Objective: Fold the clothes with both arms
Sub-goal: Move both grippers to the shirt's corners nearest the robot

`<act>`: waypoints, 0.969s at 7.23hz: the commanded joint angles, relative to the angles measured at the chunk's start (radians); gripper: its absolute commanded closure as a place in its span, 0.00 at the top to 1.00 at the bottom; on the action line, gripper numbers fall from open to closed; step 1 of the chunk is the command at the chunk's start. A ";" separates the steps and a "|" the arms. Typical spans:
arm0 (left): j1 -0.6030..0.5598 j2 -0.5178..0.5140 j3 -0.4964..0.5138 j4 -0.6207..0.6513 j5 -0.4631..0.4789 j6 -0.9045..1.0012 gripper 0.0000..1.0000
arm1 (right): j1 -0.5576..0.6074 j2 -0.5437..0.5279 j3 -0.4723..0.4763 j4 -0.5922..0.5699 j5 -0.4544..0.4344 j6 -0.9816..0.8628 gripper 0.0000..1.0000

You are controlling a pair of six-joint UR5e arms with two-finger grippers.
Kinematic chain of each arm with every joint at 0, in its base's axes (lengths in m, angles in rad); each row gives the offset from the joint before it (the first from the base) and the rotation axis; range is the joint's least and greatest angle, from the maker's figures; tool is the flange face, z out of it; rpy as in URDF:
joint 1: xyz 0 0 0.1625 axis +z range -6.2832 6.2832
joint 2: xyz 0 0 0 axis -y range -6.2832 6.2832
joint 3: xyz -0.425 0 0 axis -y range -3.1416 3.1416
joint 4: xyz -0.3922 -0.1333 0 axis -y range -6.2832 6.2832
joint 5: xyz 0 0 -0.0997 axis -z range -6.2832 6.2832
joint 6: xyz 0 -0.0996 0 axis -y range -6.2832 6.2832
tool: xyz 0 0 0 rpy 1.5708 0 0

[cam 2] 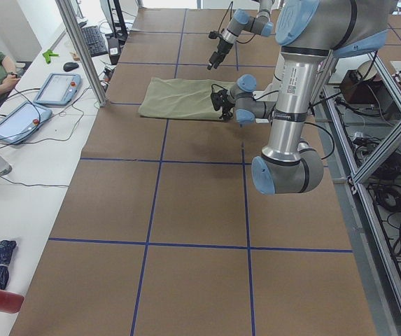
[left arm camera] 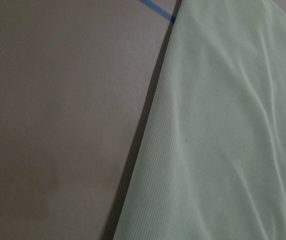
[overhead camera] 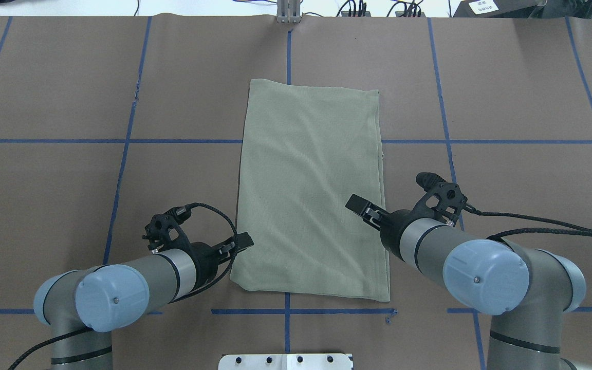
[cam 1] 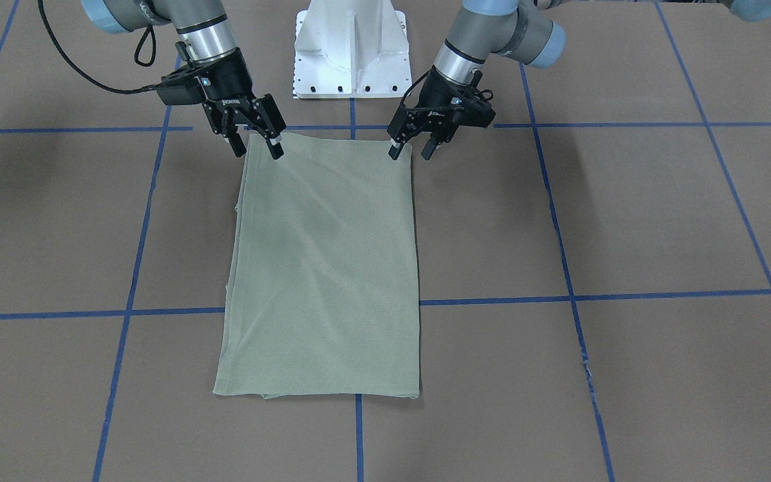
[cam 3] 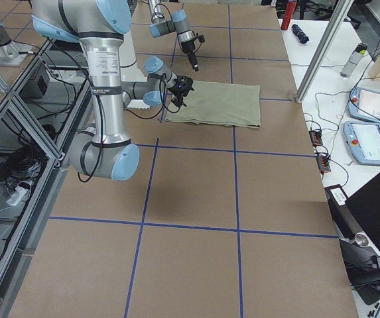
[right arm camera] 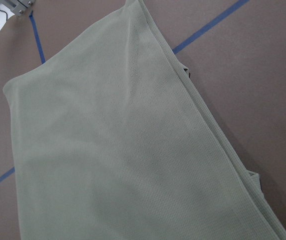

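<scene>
Nearest the robot, the left tool (cam 1: 411,151) and the right tool (cam 1: 257,151) hang with fingers spread, the left by a near corner of the green shirt (cam 1: 325,268), the right high above the shirt. Whether the left tool's tips touch the cloth is hard to tell. The shirt lies flat on the brown table (cam 1: 626,221), folded into a long rectangle running away from the robot. Layered edges peek out along its right side.

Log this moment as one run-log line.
shirt: long folded rectangle, flat on table | left gripper: open, at robot-side corner | right gripper: open, high above shirt | held: nothing
</scene>
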 commanded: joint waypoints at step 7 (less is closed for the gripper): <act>0.072 0.001 0.032 -0.001 0.024 -0.038 0.77 | 0.005 0.013 -0.007 -0.020 0.006 0.001 1.00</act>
